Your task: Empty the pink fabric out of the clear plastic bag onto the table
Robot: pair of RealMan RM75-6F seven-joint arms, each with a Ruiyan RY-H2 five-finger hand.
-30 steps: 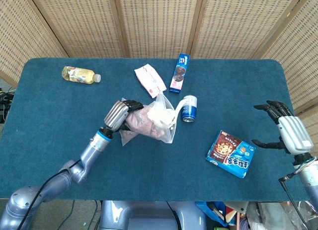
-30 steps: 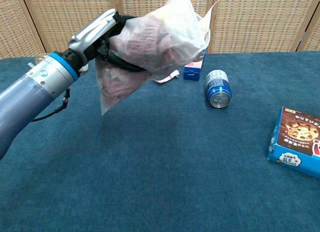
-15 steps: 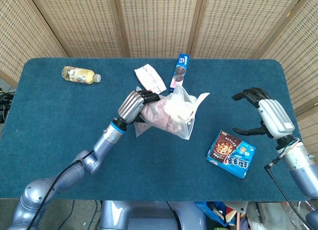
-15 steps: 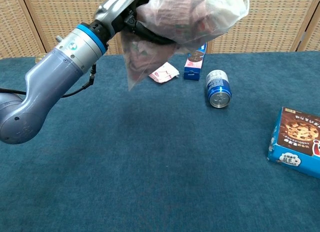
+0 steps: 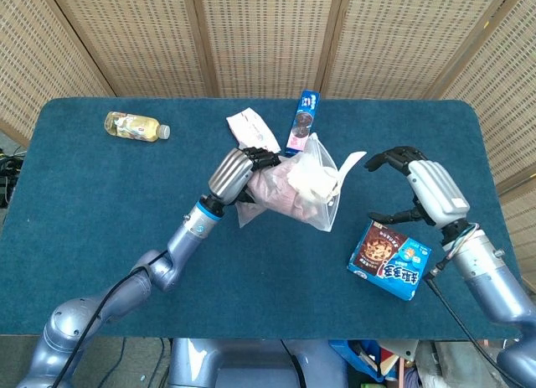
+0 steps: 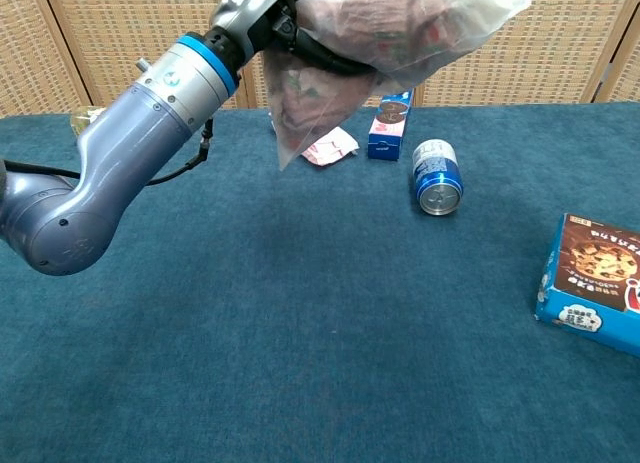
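My left hand (image 5: 237,172) grips the clear plastic bag (image 5: 303,191) and holds it high above the middle of the table, with the pink fabric (image 5: 280,189) bunched inside. In the chest view the bag (image 6: 400,33) hangs at the top of the frame from that hand (image 6: 270,8). The bag's crumpled mouth (image 5: 347,166) points right. To the right of it, my right hand (image 5: 419,187) hovers open, fingers curved toward the bag, a short gap from it. That hand does not show in the chest view.
A blue drink can (image 6: 436,178) lies on its side under the bag. A blue biscuit box (image 5: 390,259) lies right of centre. A blue-and-pink packet (image 5: 303,122), a pink-white sachet (image 5: 251,128) and a small bottle (image 5: 134,126) lie at the back.
My left hand has lifted the bag up and to the right. My right hand has moved in from the table's right edge toward the bag, staying open.
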